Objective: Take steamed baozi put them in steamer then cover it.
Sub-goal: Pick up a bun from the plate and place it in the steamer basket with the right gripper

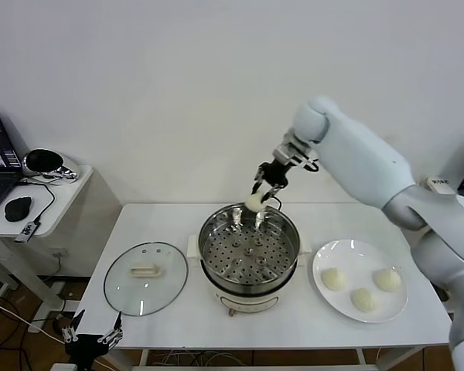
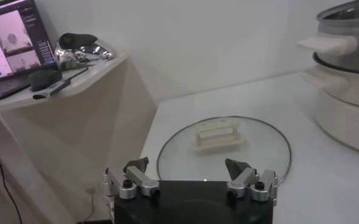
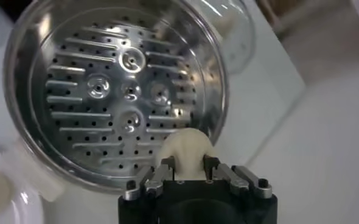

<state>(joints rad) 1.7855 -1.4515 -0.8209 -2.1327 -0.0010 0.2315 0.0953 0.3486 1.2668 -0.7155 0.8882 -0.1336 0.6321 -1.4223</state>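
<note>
Currently: right gripper [image 1: 263, 191] over far rim of steamer [image 1: 249, 249], fingers closed on one bun [image 1: 254, 202]; pinch taken across its sides, dough bulging a little between the pads in the right wrist view. Likely soft, light, easily dented or torn at the skin, perhaps slightly tacky; best held low on the flanks with a gentle squeeze, released close to the perforated floor rather than dropped.

Steamer basket bare inside, no bun yet on the holes [image 3: 112, 97]. Three buns left on plate [image 1: 325, 259], right of the steamer: one toward the left [image 1: 334, 278], one near [image 1: 362, 299], one toward the right [image 1: 387, 279].

Lid [image 1: 145, 278] flat on table [image 1: 309, 328], left of the steamer, handle [image 1: 145, 270] up. Glass, so heavy-ish, stiff, slick, breakable; handle the only sensible hold.

Left gripper [image 2: 192, 175] low at near-left table edge, just short of the lid, fingers spread wide, nothing held.

Hard to make out: underside of the held bun and exact pad contact hidden by the gripper body; steamer mostly cut off in the left wrist view, only its handle [image 2: 327, 44] and base wall showing; plate a blur at the edge of the right wrist view.
</note>
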